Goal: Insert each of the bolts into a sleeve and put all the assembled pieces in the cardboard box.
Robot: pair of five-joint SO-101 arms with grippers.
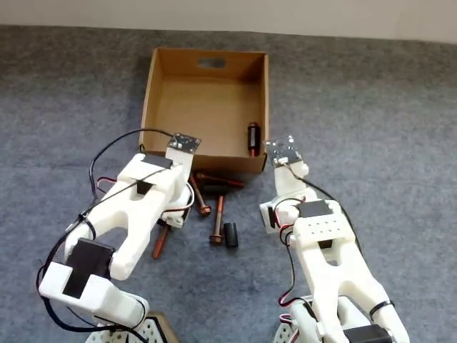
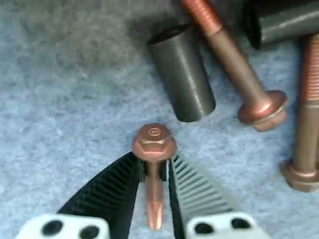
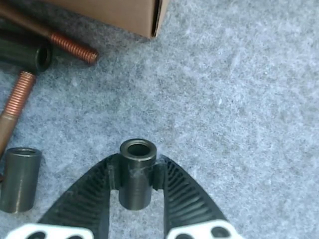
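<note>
A: What is the left hand (image 2: 154, 163) holding?

B: It is shut tight on a copper bolt (image 2: 153, 143). It grips the thin part right by the head.

A: And the right hand (image 3: 137, 169)?

B: It pinches a dark sleeve (image 3: 134, 191) by its sides. The hole is free. It hangs over the grey worktop (image 3: 239, 99), near a corner of the cardboard box (image 1: 151, 93).

A: Are they tricky to hold?

B: I think so. Both look like metal: hard, smooth and a bit heavy. They won't bend or break, but they could slip or twist. Hold the sleeve round the middle and keep its hole free.

A: Anything in the box?

B: One finished piece (image 1: 253, 138), by the wall. Some loose bolts (image 1: 217, 221) and loose sleeves (image 1: 230, 234) lie in front of the box.
</note>
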